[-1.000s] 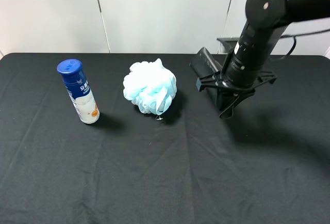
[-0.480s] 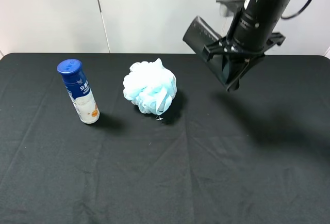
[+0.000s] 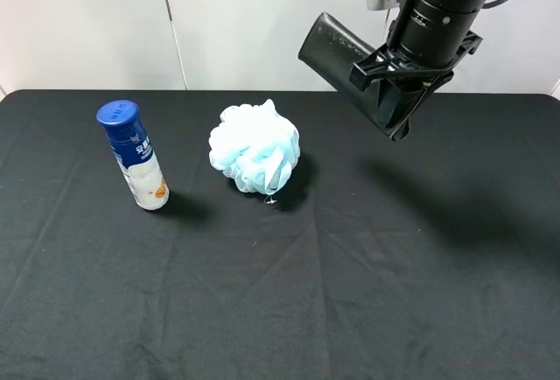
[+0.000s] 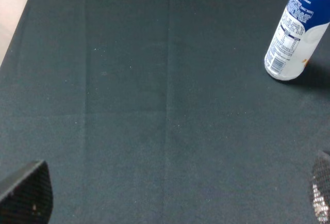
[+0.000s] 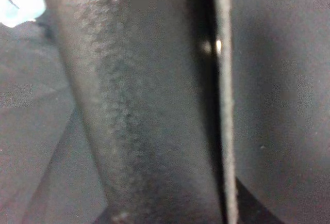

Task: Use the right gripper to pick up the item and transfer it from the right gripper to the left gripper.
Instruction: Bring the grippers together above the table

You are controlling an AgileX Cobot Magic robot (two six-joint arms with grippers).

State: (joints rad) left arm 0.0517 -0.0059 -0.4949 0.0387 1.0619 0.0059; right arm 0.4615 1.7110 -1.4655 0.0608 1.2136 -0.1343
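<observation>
Since a second ago the right gripper point(image 3: 391, 104), clamped on the item point(image 3: 335, 50), has lifted it off the table point(image 3: 262, 301) to the upper right of the frame. Pick-up judged complete, handover outstanding. The left gripper point(image 4: 175, 193) stands wide apart and empty, absent from the overhead view.

Desk point(image 3: 490, 327) covered in black cloth point(image 3: 131, 292), faint fold creases point(image 4: 168, 53) in grid. White panelled wall point(image 3: 262, 21) behind, thin vertical seams point(image 3: 171, 25). Even diffuse light, soft shadows on cloth. Pale strip point(image 4: 13, 7) beyond desk edge in left wrist view.
</observation>
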